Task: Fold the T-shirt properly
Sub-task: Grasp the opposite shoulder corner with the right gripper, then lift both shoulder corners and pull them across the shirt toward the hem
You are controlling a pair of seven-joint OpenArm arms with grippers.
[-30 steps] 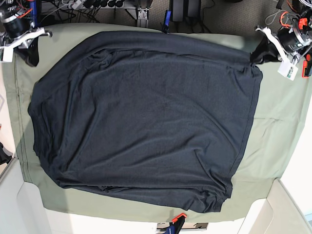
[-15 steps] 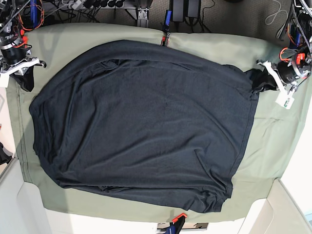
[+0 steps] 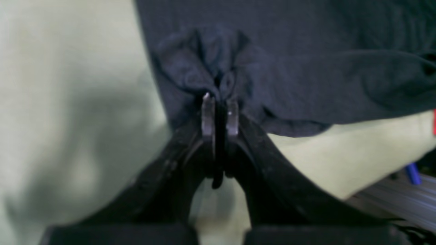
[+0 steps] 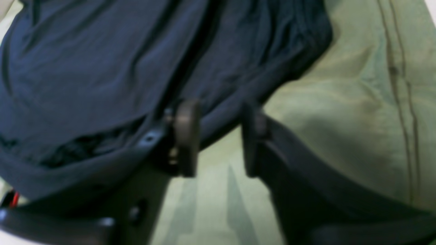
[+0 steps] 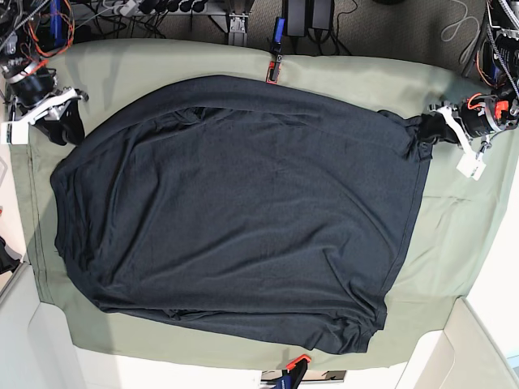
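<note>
the shirt [image 5: 243, 211] lies spread over the green cloth [image 5: 454, 235], covering most of it, with loose bunching along the near hem. the left gripper [image 3: 219, 102] has its fingers pressed together on a gathered corner of the shirt at the far right of the base view. the right gripper [image 4: 218, 136] sits at the shirt's edge on the other side, fingers spread apart, gripping nothing

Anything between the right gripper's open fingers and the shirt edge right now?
Nothing but bare green cloth. In the right wrist view the right gripper stands open, the T-shirt hem just beyond its fingertips, none of it pinched; whether they touch is unclear.
</note>
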